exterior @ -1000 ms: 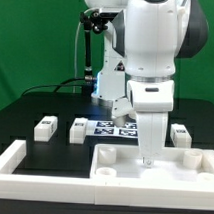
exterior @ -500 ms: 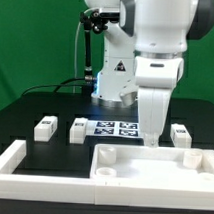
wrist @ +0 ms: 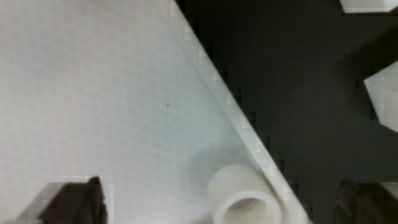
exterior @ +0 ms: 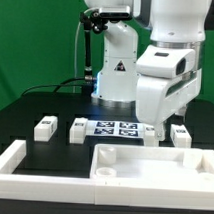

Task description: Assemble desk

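Observation:
The desk's tabletop (exterior: 143, 161) lies flat at the front, recessed face up, with a round socket (exterior: 107, 172) in its near corner. Four leg blocks sit behind it: two at the exterior view's left (exterior: 45, 127) (exterior: 80, 129) and two at the right (exterior: 180, 133). My gripper (exterior: 157, 127) hangs above the tabletop's back right part, pointing almost straight down. In the wrist view its dark fingers (wrist: 71, 200) stand far apart, so the gripper (wrist: 222, 205) is open. Below it lie the tabletop's white face (wrist: 107, 100) and a corner socket (wrist: 240, 195). Nothing is held.
The marker board (exterior: 119, 128) lies between the leg blocks, behind the tabletop. A long white border rail (exterior: 13, 162) runs along the left and front of the black table. The robot's base (exterior: 116, 75) and a black stand (exterior: 89, 44) rise at the back.
The arm has swung toward the exterior view's right and lifted off the tabletop, with the hand now turned. The jaws stayed wide. No part moved.

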Controlling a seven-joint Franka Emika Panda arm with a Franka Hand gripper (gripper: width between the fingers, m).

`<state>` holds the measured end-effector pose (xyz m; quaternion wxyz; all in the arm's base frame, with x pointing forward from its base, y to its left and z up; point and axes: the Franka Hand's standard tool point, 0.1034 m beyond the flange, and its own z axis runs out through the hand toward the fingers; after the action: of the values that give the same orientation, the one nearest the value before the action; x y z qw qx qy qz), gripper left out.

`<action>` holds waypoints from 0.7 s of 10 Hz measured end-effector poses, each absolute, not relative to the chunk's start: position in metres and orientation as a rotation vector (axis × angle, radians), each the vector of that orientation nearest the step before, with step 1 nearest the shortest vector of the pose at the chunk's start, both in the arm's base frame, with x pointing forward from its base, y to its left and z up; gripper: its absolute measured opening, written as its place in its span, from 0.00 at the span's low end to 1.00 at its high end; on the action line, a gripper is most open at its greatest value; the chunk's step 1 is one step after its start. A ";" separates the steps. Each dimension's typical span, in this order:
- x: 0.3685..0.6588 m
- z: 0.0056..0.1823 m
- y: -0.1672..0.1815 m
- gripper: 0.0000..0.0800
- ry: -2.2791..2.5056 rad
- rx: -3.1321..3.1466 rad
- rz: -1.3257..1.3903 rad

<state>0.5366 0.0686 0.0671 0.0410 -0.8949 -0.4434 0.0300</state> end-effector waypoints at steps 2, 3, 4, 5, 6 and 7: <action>0.536 0.066 0.070 0.81 -1.207 -2.813 0.101; 0.532 0.066 0.077 0.81 -0.995 -2.901 0.118; 0.526 0.067 0.084 0.81 -0.882 -2.941 0.131; 0.516 0.067 0.094 0.81 -0.668 -3.006 0.154; 0.511 0.066 0.105 0.81 -0.466 -3.052 0.195; 0.510 0.064 0.112 0.81 -0.354 -3.071 0.208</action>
<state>0.5104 0.1123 0.0641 0.0219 -0.9910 -0.1141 0.0670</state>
